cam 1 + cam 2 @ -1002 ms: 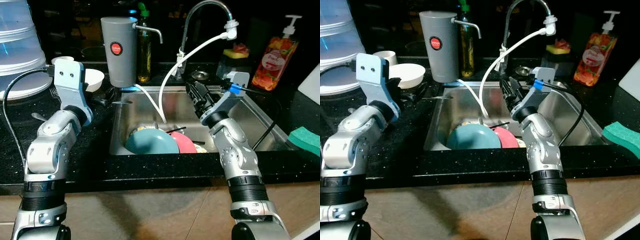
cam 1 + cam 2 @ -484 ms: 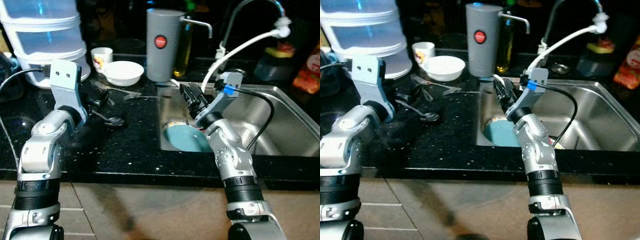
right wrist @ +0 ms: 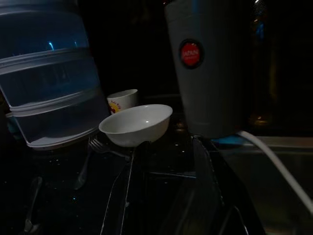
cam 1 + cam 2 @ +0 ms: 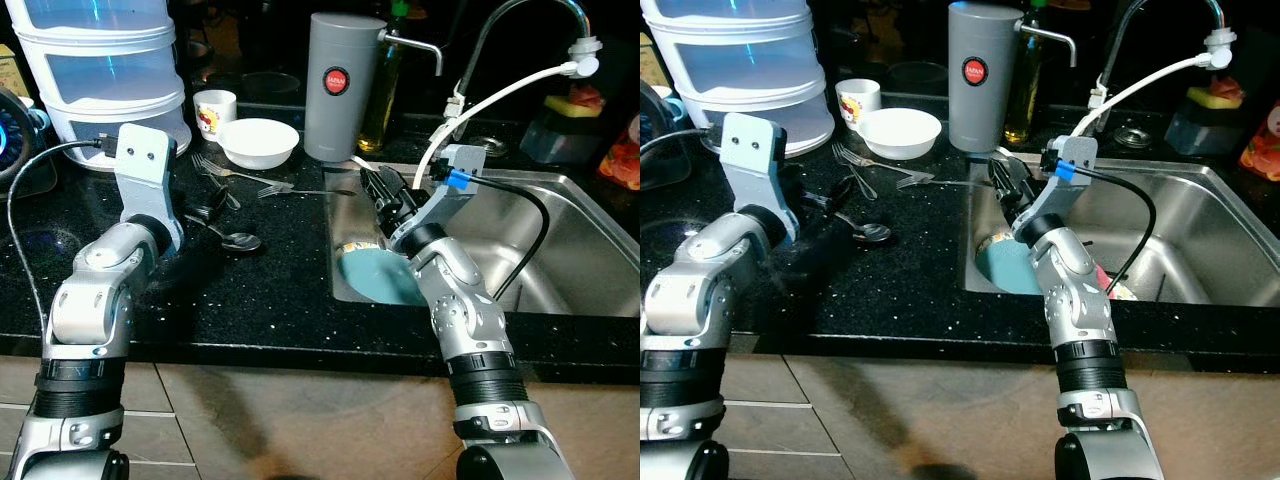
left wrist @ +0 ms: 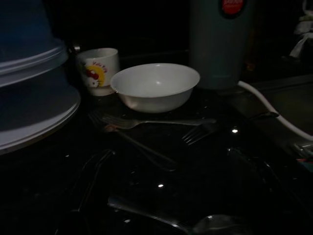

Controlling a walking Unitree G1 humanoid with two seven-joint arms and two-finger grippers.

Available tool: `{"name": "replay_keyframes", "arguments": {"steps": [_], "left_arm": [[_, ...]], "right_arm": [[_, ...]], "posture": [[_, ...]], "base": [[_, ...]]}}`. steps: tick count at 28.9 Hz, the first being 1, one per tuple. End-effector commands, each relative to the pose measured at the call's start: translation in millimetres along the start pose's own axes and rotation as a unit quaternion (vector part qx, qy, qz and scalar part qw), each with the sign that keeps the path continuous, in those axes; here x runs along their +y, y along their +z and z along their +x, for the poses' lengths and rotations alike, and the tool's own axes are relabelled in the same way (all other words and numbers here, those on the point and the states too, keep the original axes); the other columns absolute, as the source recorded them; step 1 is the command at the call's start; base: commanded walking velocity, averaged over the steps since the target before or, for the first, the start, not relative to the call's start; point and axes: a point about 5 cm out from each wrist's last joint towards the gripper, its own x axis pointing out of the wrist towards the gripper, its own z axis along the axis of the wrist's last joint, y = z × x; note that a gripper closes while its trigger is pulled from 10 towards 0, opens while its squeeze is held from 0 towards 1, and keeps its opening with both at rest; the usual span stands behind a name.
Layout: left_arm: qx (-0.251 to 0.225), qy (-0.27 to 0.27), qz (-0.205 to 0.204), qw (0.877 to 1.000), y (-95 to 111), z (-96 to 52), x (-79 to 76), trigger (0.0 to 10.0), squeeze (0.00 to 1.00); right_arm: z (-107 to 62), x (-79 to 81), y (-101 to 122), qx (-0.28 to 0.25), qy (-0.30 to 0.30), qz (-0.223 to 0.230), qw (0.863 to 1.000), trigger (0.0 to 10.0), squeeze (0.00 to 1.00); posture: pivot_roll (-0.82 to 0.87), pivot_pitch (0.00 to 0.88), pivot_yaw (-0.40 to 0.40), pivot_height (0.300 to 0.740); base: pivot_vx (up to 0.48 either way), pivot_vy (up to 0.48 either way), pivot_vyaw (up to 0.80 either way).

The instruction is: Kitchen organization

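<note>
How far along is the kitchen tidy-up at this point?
Early on. Nothing looks put away: forks and a spoon lie loose on the counter by the white bowl and mug, and a teal plate sits in the sink. The right pincer, open, hovers at the sink's edge; the left pincer is near the cutlery, holding nothing I can see.

A black speckled surface (image 4: 250, 290) fills the middle of the frame. In its upper left stand stacked clear containers (image 4: 95, 60), a small printed cup (image 4: 215, 112) and a white bowl (image 4: 259, 142); a grey canister (image 4: 340, 85) stands upper centre. Forks (image 4: 225, 172) and a spoon (image 4: 238, 240) lie left of centre.
</note>
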Motion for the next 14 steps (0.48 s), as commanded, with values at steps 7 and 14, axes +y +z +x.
{"name": "replay_keyframes", "arguments": {"steps": [7, 14], "left_arm": [[-0.018, 0.005, -0.013, 1.000, 5.9, -0.7, 5.3, 10.0, 0.00], [-0.019, 0.002, -0.014, 1.000, 6.8, -1.8, 5.5, 10.0, 0.00]], "right_arm": [[-0.3, -6.3, 0.8, -0.001, -0.013, -0.006, 1.000, 10.0, 0.00], [0.4, -6.1, 0.7, 0.000, -0.011, -0.005, 1.000, 10.0, 0.00]], "posture": [[0.05, 0.036, -0.036, 0.740], [0.05, 0.041, -0.039, 0.740]], "base": [[0.327, 0.000, 0.00], [0.435, 0.000, 0.00]]}}
